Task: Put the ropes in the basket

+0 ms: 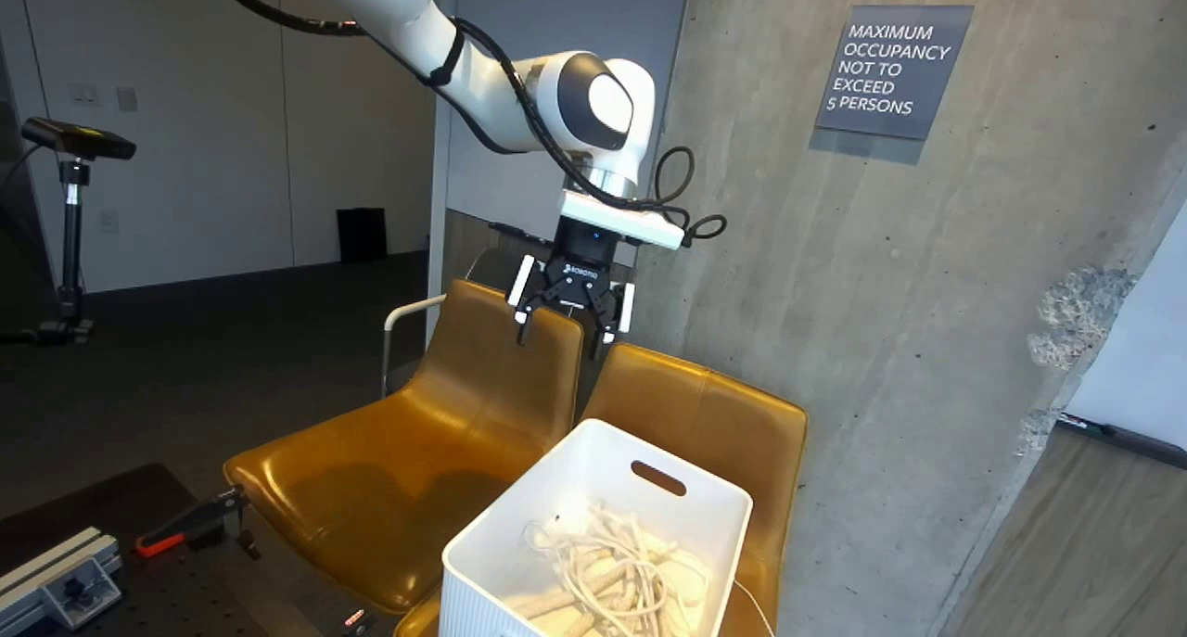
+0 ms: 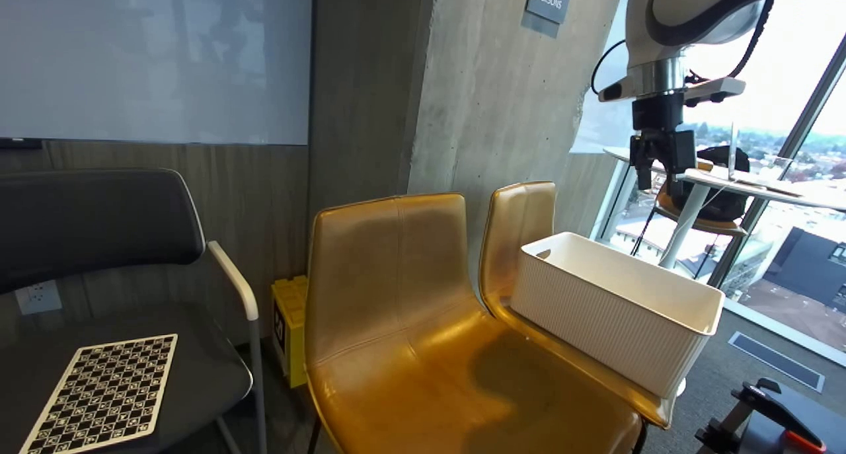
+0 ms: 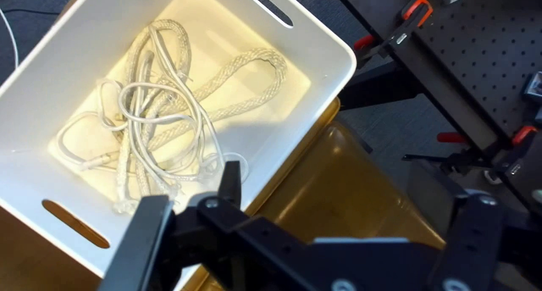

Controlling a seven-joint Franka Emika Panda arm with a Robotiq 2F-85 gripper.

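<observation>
The white basket stands tilted on a tan chair and shows in both exterior views [image 1: 593, 456] [image 2: 608, 315]. It also fills the left of the wrist view [image 3: 305, 49]. The cream-white ropes [image 1: 621, 572] lie in a loose tangle on the basket floor. They show fully in the wrist view [image 3: 169, 98], thick braided loops with thinner cords over them. In an exterior view the basket wall hides them. My gripper [image 1: 559, 340] is open and empty, above the chairs and basket, apart from both. Its fingers are spread wide in the wrist view [image 3: 330, 176]; it also shows here [image 2: 659, 184].
A second tan chair [image 1: 389, 452] stands beside the basket's chair [image 1: 705, 387]. A dark perforated table [image 3: 478, 70] with red-handled clamps is close by. A concrete wall [image 1: 881, 340] rises behind. A thin white cord [image 1: 756, 605] hangs outside the basket. A dark chair [image 2: 99, 229] holds a patterned board.
</observation>
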